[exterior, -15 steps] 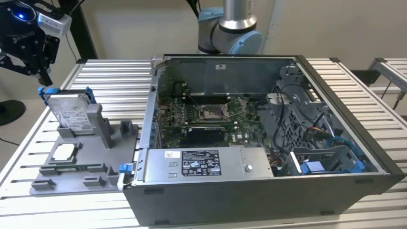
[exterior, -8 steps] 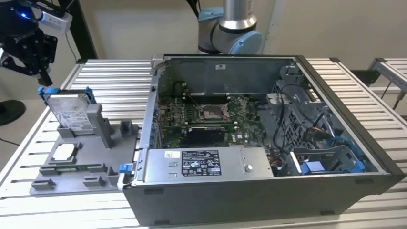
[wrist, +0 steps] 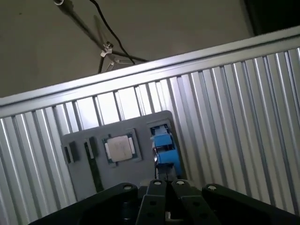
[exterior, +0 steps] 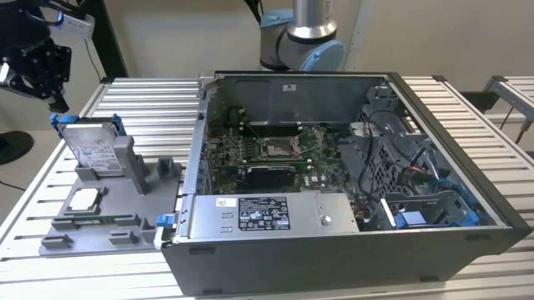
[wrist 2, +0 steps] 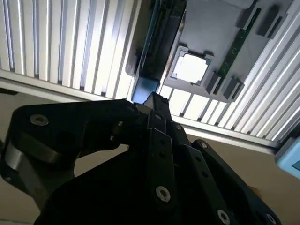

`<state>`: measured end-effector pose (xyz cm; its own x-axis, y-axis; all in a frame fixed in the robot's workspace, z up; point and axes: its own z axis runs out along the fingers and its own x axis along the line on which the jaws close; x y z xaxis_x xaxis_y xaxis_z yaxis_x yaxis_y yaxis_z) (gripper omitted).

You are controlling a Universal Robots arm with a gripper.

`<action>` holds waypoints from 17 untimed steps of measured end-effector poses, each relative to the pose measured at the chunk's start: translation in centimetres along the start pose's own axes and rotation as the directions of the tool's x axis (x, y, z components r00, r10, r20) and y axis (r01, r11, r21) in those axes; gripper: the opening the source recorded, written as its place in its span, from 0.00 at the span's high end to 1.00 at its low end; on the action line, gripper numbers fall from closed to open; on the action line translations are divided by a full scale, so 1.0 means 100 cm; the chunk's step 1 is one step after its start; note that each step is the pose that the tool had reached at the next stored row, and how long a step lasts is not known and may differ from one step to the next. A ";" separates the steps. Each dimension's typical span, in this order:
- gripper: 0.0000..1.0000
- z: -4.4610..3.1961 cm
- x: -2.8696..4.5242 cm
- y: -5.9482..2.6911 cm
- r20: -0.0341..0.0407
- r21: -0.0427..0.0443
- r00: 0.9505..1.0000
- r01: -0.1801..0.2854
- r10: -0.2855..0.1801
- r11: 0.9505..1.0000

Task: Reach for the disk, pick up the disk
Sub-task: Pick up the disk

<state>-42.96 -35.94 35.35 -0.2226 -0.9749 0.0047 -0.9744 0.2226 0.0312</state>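
**Q:** Which edges bound the free room?

**A:** In the exterior view, a ribbed aluminium bench [exterior: 142, 100] carries a grey moulded holder plate [exterior: 87, 234] close to the bench edge on the exterior view's left. An open grey computer case [exterior: 334, 262] walls off the exterior view's right. Bare slats lie behind the plate.

**Q:** Where does the task's thing lie relative to the tool?

**A:** The flat silver-metal disk [exterior: 90, 147], clipped in a blue plastic frame, stands on edge in the plate, just beside a grey post [exterior: 127, 156]. The black linked-finger tool [exterior: 59, 105], fingers together and holding nothing, hangs just over the frame's upper corner on the exterior view's left. Whether they touch cannot be told. In both wrist views the disk [wrist 2: 159, 47] [wrist: 165, 145] lies just beyond the tool [wrist 2: 153, 97] [wrist: 167, 183], beside a small square silver chip [wrist 2: 190, 68].
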 end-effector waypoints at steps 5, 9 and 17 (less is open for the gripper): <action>1.00 0.0000 0.0000 0.0000 -0.003 0.000 0.996 0.091 -0.091 0.996; 1.00 0.0000 0.0000 0.0000 -0.005 0.000 0.987 0.163 -0.163 0.987; 1.00 0.0000 0.0001 0.0000 -0.009 0.001 0.959 0.283 -0.283 0.959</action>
<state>-42.96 -35.95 35.35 0.0630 -0.9980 0.0044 -0.9976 -0.0628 0.0304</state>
